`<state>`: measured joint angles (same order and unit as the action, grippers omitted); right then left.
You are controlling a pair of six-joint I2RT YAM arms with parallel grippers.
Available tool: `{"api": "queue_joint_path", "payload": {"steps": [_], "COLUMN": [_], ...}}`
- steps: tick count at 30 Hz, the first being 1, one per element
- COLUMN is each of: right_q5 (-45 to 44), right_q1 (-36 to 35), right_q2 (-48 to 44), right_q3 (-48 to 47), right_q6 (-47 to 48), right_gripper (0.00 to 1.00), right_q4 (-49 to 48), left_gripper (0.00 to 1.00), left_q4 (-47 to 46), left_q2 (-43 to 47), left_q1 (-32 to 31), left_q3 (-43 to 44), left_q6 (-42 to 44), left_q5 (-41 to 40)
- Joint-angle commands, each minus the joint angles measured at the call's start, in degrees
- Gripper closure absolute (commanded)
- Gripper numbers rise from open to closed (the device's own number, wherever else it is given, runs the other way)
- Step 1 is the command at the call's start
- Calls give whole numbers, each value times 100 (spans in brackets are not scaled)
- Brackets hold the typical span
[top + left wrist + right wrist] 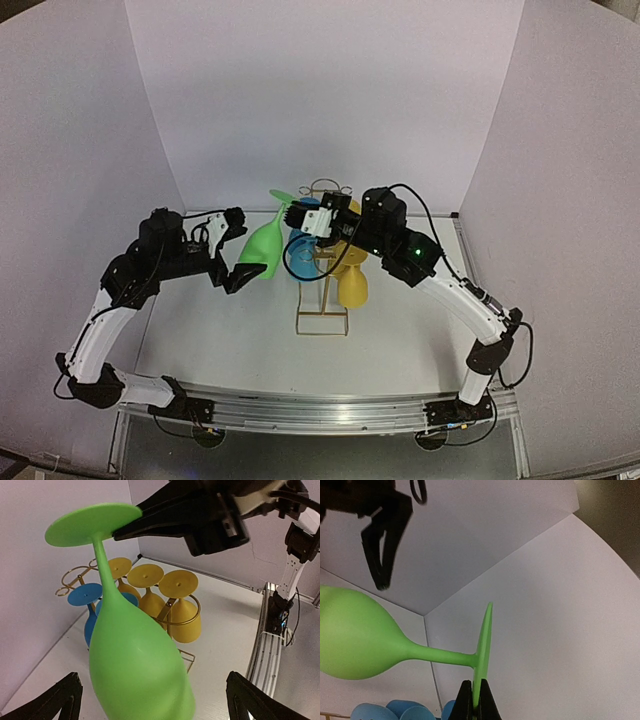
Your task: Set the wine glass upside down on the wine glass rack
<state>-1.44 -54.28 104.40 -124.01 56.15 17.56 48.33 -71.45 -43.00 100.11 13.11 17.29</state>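
The green wine glass [262, 252] hangs in the air just left of the wine glass rack [322, 318], a thin gold wire frame. My right gripper [296, 212] is shut on the rim of the glass's round foot [484, 640]; in the right wrist view its black fingertips [466, 705] pinch the foot's edge. My left gripper [240, 250] stands open, its fingers [60, 700] wide on both sides of the green bowl [135, 665] without touching it. The glass tilts foot up, bowl down toward the left arm.
Three yellow glasses [185, 615] and two blue ones [87, 610] hang upside down in the rack's gold rings [176, 624]. White walls enclose the table on three sides. The metal rail [320, 412] runs along the near edge.
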Motion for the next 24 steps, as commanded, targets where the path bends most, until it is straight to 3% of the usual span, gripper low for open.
{"api": "queue_joint_path", "payload": {"steps": [1,13,17,24], "right_q5": [464,630,657,728], "right_q1": [-193,-351,-349,-351], "right_q2": [-432,-557,-561,-573], "right_q3": [72,184,236,263], "right_q6": [308,334,340,329], "right_gripper": [100,100,100,100], "right_q4": [-373,-690,-735,-784], "left_gripper": [0,1,18,35], "left_q4": [271,122,-37,-215], "left_q2": [-142,-174,-52,-19], "left_q1": [124,142,152,228], "left_q3": [399,-10,-217,-340], "left_q6": [-896,-988,-1019,-1250], "left_q5": [557,1179,1497,1671]}}
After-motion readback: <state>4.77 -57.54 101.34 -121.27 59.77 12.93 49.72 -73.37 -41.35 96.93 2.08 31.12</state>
